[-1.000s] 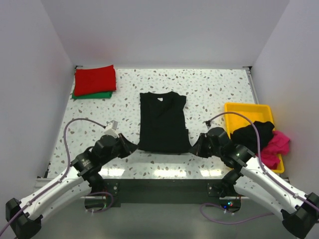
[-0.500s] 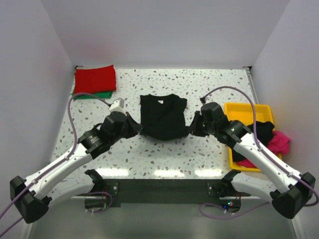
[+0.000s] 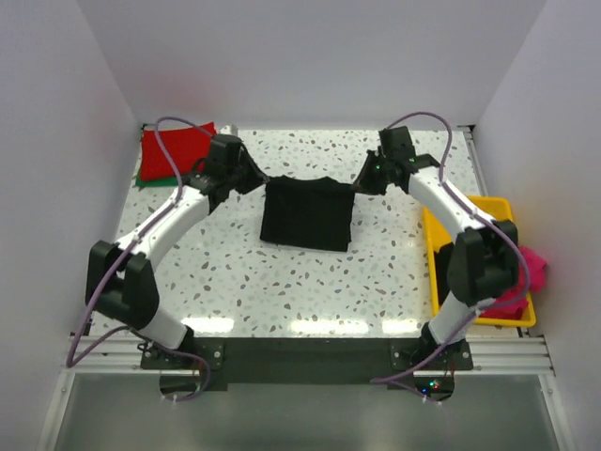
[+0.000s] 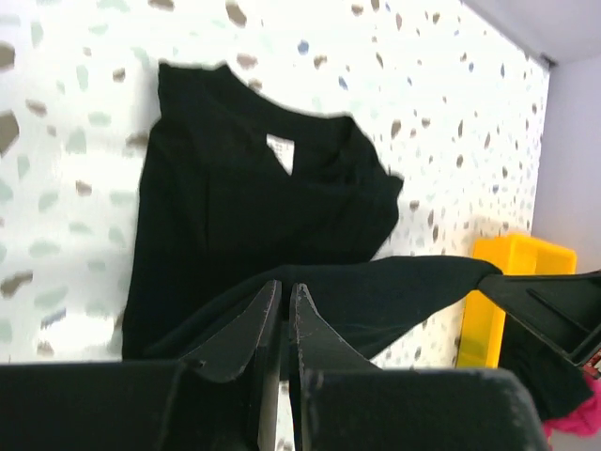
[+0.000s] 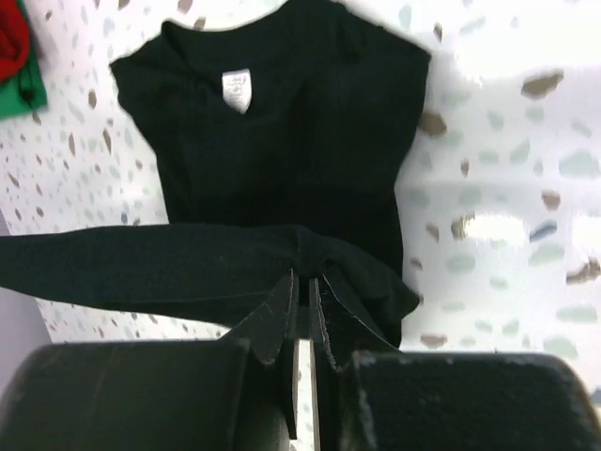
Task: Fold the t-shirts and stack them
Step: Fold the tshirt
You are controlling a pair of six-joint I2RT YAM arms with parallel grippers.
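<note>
Two shirts look done: a red shirt (image 3: 178,148) lies folded on a green one (image 5: 26,89) at the table's far left corner. The black t-shirt (image 3: 307,214) lies mid-table, its hem doubled over above the collar, with the left gripper (image 4: 282,293) and right gripper (image 5: 302,282) each pinched narrowly on a hem corner. At least a pink shirt (image 3: 531,272) waits in the yellow tray (image 3: 437,263), so the task seems about half finished.

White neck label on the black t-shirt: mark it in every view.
Top external: not visible; apparently under the raised hem.
Left wrist: white neck label upper centre, below the collar.
Right wrist: white neck label upper left of centre.
Shared landmark: black t-shirt, its raised hem a dark band.
</note>
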